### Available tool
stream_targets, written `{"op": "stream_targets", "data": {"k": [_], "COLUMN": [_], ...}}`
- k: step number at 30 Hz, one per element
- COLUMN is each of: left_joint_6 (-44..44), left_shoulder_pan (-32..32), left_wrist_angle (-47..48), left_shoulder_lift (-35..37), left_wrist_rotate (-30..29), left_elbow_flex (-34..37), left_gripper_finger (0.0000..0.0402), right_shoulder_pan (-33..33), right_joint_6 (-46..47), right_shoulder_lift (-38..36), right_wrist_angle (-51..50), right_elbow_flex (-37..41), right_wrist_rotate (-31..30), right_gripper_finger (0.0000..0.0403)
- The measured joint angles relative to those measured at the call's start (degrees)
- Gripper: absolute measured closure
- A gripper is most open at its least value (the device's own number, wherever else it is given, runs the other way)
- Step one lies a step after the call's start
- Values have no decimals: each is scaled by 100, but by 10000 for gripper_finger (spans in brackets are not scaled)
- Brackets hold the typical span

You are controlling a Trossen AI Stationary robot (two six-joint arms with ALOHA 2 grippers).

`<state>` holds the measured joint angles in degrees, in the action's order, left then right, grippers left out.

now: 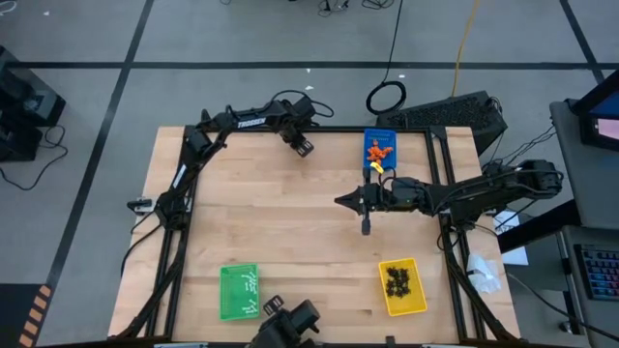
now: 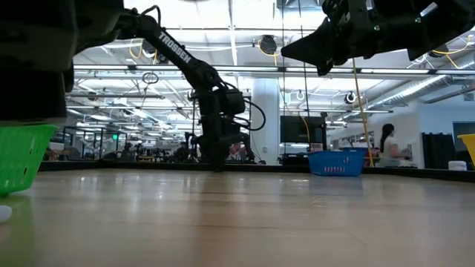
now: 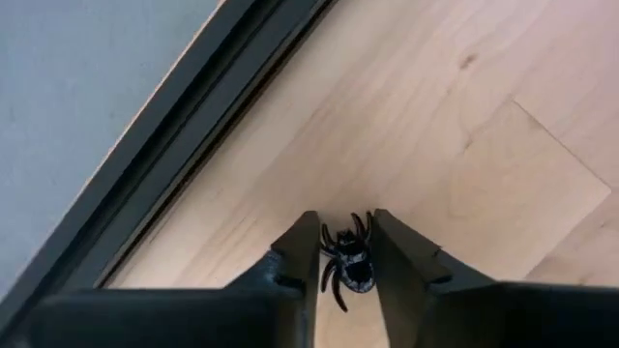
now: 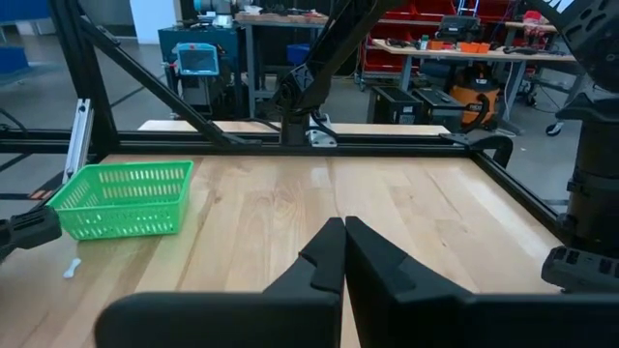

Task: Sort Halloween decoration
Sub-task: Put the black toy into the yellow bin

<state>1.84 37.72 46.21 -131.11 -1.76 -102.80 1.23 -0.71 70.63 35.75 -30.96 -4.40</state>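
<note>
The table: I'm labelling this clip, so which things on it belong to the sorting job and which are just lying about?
Job:
- black spider between the left gripper's fingers
- orange pieces in the blue tray
- black pieces in the yellow tray
- green tray

Lying about:
- right gripper, shut, empty
- white scrap

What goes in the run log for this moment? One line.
left gripper: fingers around black spider, far table edge | right gripper: shut, empty, mid-table | trays: untouched

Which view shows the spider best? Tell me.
The left wrist view: the spider sits large between the left claw's fingers on the table. The high view shows only that claw, the spider too small to see. The low and right wrist views hide it.
</note>
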Motion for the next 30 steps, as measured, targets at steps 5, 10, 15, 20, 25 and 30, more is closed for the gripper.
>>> {"op": "stream_targets", "data": {"k": [5, 10, 15, 20, 25, 30], "left_joint_6": [-126, -224, -281, -544, -788, -875], "left_shoulder_pan": [-72, -107, -205, -370, -492, -588], "left_wrist_angle": [-4, 25, 273, 531, 836, 1188], "left_shoulder_lift": [13, 2, -5, -7, 45, 257], "left_wrist_rotate": [-24, -17, 5, 15, 12, 4], "left_elbow_flex": [0, -5, -136, -356, -509, -509], "left_gripper_finger": [367, 392, 400, 401, 401, 401], "right_shoulder_pan": [0, 0, 0, 0, 0, 7], "right_joint_6": [-9, -15, -31, -139, -149, -109], "right_shoulder_lift": [0, 0, 0, 0, 0, 0], "right_wrist_angle": [0, 0, -28, -87, -90, -175], "right_elbow_flex": [0, 0, 0, 0, 0, 0], "right_wrist_rotate": [0, 6, 17, 17, 17, 19], "right_gripper_finger": [403, 403, 403, 403, 403, 403]}}
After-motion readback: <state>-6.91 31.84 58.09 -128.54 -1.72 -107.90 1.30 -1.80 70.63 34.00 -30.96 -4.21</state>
